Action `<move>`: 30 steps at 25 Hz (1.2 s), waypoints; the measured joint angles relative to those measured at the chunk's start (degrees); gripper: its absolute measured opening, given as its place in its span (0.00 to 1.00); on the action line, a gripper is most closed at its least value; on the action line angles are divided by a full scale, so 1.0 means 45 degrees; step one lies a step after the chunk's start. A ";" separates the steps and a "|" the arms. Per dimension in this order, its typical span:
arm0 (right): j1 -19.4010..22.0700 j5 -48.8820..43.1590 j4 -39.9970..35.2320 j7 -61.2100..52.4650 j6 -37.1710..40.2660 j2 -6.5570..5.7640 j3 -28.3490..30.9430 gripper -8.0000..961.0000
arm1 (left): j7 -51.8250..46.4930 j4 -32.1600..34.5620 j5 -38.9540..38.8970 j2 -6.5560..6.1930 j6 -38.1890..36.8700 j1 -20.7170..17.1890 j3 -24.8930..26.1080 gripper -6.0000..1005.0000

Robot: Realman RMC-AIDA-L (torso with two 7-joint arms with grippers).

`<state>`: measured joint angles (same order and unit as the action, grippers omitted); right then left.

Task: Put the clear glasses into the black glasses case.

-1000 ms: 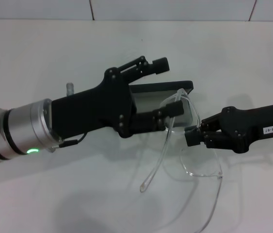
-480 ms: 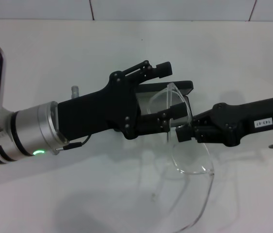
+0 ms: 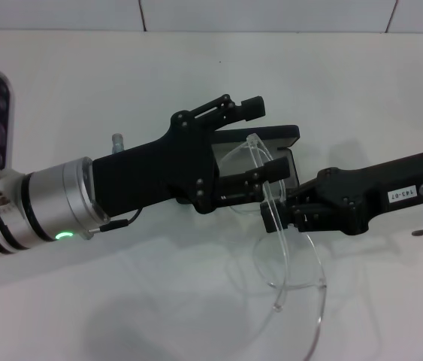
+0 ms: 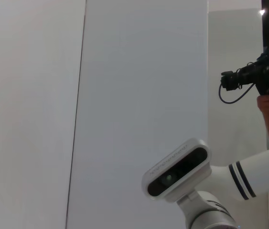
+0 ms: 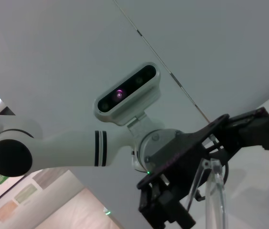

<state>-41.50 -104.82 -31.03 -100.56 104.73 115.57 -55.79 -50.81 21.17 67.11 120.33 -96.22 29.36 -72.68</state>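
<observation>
The right gripper (image 3: 275, 213) carries a small white sticker with dark characters too small to read; no other writing shows. It reaches in from the right and is clamped on the clear glasses (image 3: 286, 248) at the bridge between the lenses. The left gripper (image 3: 267, 141) comes in from the left with its jaws spread wide, one finger above the far edge of the black glasses case (image 3: 260, 147) and the other beside the glasses' frame, touching or nearly touching it. The case lies open at the table's centre, largely hidden behind the left gripper, its grey lining showing. The glasses hang tilted at the case's near right edge, one lens and one arm trailing toward the near side. The white table (image 3: 83, 301) lies bare to the near left and far right.
</observation>
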 joint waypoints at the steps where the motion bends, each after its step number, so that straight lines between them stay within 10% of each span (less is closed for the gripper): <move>1: 0.0021 0.0005 0.0001 -0.0049 0.0064 -0.0001 0.0027 0.12 | 0.0035 0.0002 -0.0009 0.0000 0.0004 -0.0016 0.0000 0.83; 20: 0.0553 0.0336 -0.0066 -0.0326 0.0328 -0.0083 0.0204 0.12 | 0.0324 0.0002 -0.0068 -0.0002 -0.0194 -0.0087 0.0000 0.83; 30: 0.1240 0.0432 -0.0293 -0.0078 0.0142 -0.0452 0.2369 0.08 | 0.0426 0.0151 -0.0395 -0.0172 -0.1322 -0.0627 0.0441 0.83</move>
<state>-35.92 -102.87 -32.35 -100.91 105.37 113.53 -45.13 -48.89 21.85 65.34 119.55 -102.17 26.54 -70.70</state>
